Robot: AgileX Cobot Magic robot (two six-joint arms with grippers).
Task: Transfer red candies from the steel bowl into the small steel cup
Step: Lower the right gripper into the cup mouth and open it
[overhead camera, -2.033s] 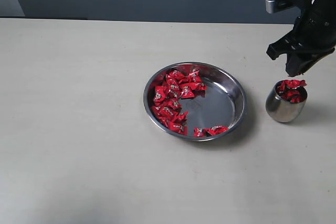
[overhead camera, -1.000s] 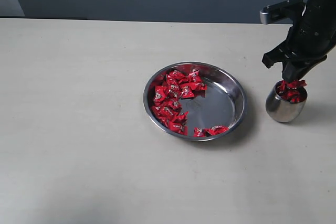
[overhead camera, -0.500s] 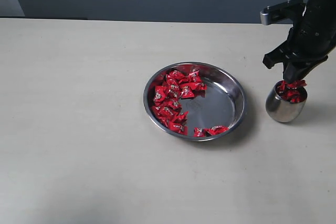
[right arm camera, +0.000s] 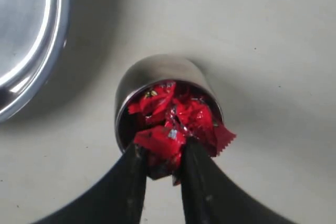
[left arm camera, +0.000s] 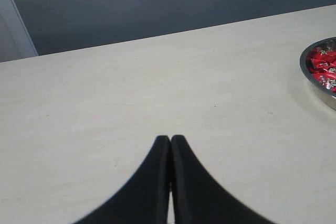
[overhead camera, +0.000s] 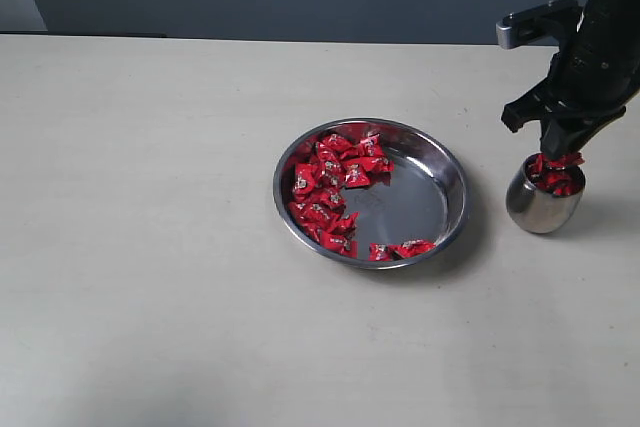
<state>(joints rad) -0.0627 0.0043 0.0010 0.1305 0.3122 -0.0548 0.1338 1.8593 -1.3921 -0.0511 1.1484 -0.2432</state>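
The steel bowl (overhead camera: 425,197) sits mid-table with many red candies (overhead camera: 325,182) heaped along its left side and a few at the front rim. To its right stands the small steel cup (overhead camera: 540,209), filled to the brim with red candies (overhead camera: 555,179). My right gripper (overhead camera: 558,147) hangs just above the cup's mouth. In the right wrist view that gripper (right arm camera: 164,153) is shut on a red candy (right arm camera: 160,141), which touches the pile in the cup (right arm camera: 157,69). My left gripper (left arm camera: 170,139) is shut on nothing, held well above the table, out of the exterior view.
The pale tabletop (overhead camera: 150,247) stretches wide to the left and front of the bowl. A dark wall runs behind the table's far edge. The bowl's rim (right arm camera: 31,51) lies close beside the cup in the right wrist view.
Over two seconds my right gripper came down and slightly left, ending just above the cup with the candy. In the last half second it barely moved. Bowl and cup stayed put.
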